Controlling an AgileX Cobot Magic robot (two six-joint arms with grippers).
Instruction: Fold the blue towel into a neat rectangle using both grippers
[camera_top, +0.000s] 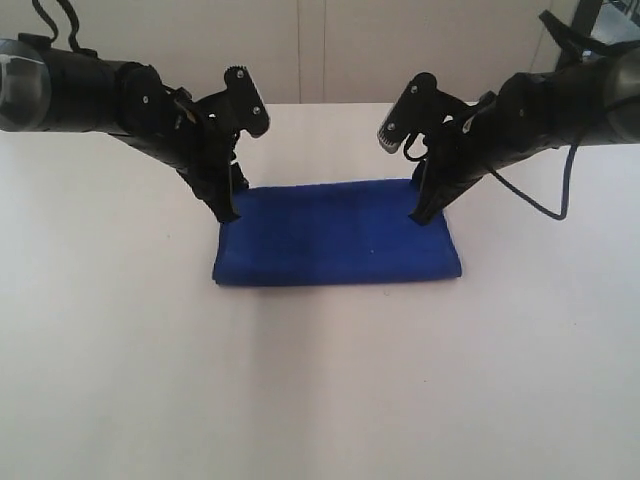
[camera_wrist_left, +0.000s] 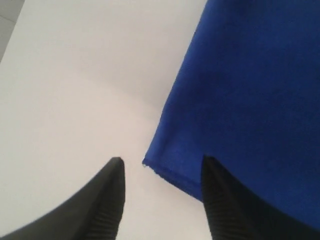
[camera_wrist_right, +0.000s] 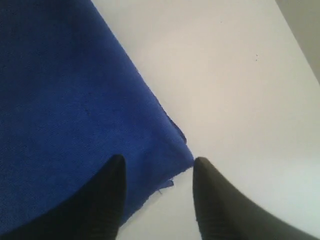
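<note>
The blue towel (camera_top: 335, 235) lies folded into a flat rectangle in the middle of the white table. My left gripper (camera_top: 229, 212) stands over its far left corner, jaws open. In the left wrist view that gripper (camera_wrist_left: 162, 161) straddles the towel (camera_wrist_left: 250, 100) corner, holding nothing. My right gripper (camera_top: 423, 212) stands over the far right corner, also open. The right wrist view has the gripper (camera_wrist_right: 156, 160) straddling the towel (camera_wrist_right: 65, 110) corner, where a small tag (camera_wrist_right: 167, 184) sticks out.
The white table (camera_top: 320, 400) stretches on every side of the towel. A black cable (camera_top: 545, 205) loops from the right arm over the table at the right. A pale wall runs behind the table's far edge.
</note>
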